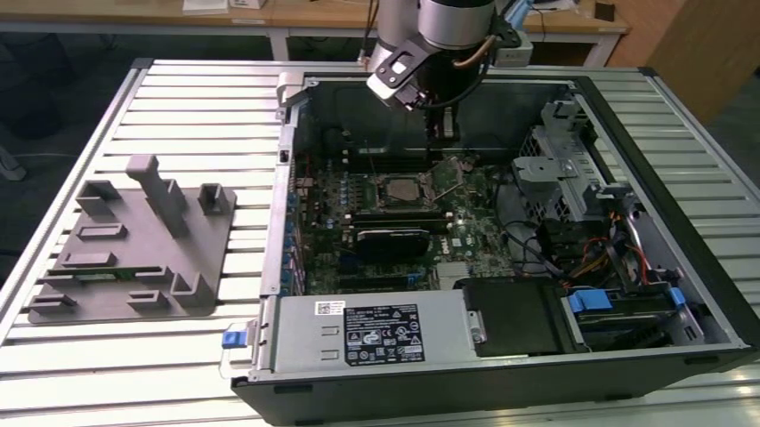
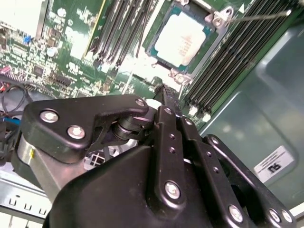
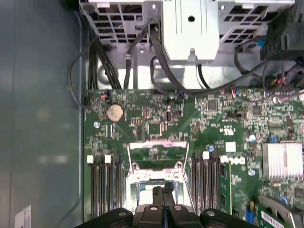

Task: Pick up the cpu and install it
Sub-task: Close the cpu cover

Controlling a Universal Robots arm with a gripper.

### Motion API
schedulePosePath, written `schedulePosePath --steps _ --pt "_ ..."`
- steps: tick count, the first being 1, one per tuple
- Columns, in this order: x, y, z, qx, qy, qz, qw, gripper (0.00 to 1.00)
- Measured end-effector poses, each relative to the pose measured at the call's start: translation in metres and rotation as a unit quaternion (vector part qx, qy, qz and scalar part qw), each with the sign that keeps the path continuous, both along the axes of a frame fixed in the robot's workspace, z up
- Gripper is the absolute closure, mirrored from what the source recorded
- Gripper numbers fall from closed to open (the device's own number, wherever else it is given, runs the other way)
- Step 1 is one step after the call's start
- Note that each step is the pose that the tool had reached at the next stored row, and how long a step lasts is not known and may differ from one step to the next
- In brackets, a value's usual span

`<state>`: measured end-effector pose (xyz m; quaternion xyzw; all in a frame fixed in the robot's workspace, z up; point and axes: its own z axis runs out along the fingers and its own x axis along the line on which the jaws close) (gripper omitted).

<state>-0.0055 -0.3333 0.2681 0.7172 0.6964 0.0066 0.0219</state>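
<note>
Cpu (image 2: 183, 38) is lying flat in the socket (image 2: 216, 20), on the motherboard (image 1: 469, 227) toward the far side of the open computer case (image 1: 499, 391). The gripper (image 2: 164, 90) is hovering just above it on its far side, jaws pressed together and gripping nothing. The socket's retention frame (image 3: 156, 142) appears to be standing open, so the chip is probably sitting unclamped. A downward nudge from the closed fingertips could end up shifting it and bending contacts.

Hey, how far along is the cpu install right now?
Mostly done, it seems: the cpu lies in its socket. The claw hangs over it, shut and empty. Left: the socket's hinged frame looks open.
</note>
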Motion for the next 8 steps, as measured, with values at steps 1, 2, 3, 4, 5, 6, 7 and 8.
schedulePosePath --steps 1,2,3,4,5,6,7,8 --pt "0.002 0.0 0.0 0.0 0.0 0.0 1.0 0.89" --pt "0.004 0.0 0.0 0.0 0.0 0.0 1.0 0.89" --pt "0.005 0.0 0.0 0.0 0.0 0.0 1.0 0.89" --pt "0.007 0.0 0.0 0.0 0.0 0.0 1.0 0.89" --pt "0.009 0.0 0.0 0.0 0.0 0.0 1.0 0.89" --pt "0.01 0.0 0.0 0.0 0.0 0.0 1.0 0.89" --pt "0.012 0.0 0.0001 -0.0001 0.0 0.0 1.0 0.89" --pt "0.013 0.0 0.0001 -0.0001 0.0 0.0 1.0 0.89"
